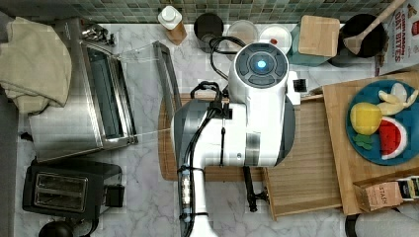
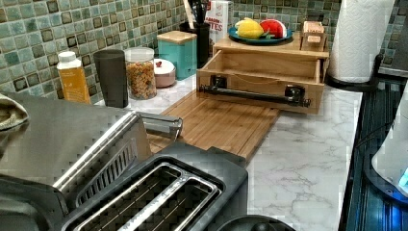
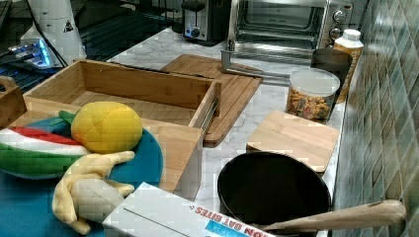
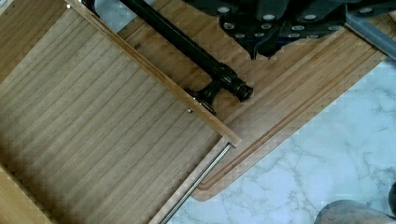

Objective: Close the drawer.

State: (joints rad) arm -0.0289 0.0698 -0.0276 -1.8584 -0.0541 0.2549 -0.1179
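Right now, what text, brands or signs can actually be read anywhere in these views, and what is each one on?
"OAT BITES", under a smaller blurred line: cereal box at the top view's right edge.
"ON OAT BITES", upside down, start cut off: the same box in the right view.
"STASH": small brown tea box in the top view.
Black triangular warning sign: white robot base in the right view; its symbol is too small to make out.

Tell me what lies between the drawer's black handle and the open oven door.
In the left view, the bamboo cutting board fills the stretch between the drawer handle and the oven door.
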